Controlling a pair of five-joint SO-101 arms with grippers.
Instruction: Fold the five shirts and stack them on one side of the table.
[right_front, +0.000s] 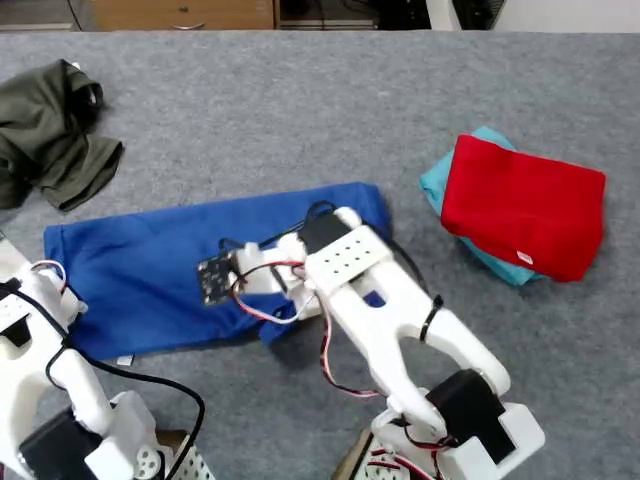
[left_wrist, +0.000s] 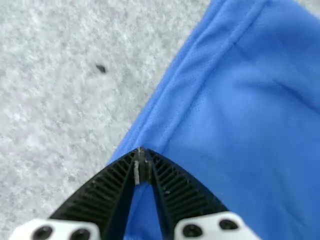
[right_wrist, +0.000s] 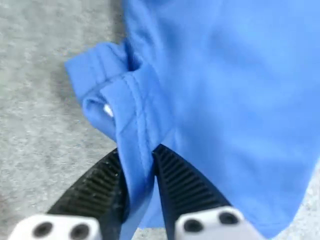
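Note:
A blue shirt (right_front: 150, 265) lies spread in a long strip across the middle of the grey table. My left gripper (right_front: 52, 288) is at its left end. In the left wrist view its fingertips (left_wrist: 142, 167) are shut on the hem of the blue shirt (left_wrist: 240, 115). My right gripper (right_front: 285, 305) is at the strip's near edge. It is shut (right_wrist: 137, 170) on a bunched fold of the blue shirt (right_wrist: 225, 85). A red folded shirt (right_front: 525, 205) rests on a teal folded shirt (right_front: 440, 180) at the right. A dark olive shirt (right_front: 50, 130) lies crumpled at the far left.
The grey felt table top (right_front: 260, 110) has open room behind the blue shirt and between it and the red stack. Wooden furniture (right_front: 180, 14) stands beyond the far edge. Loose cables (right_front: 330, 370) hang from the right arm near the front edge.

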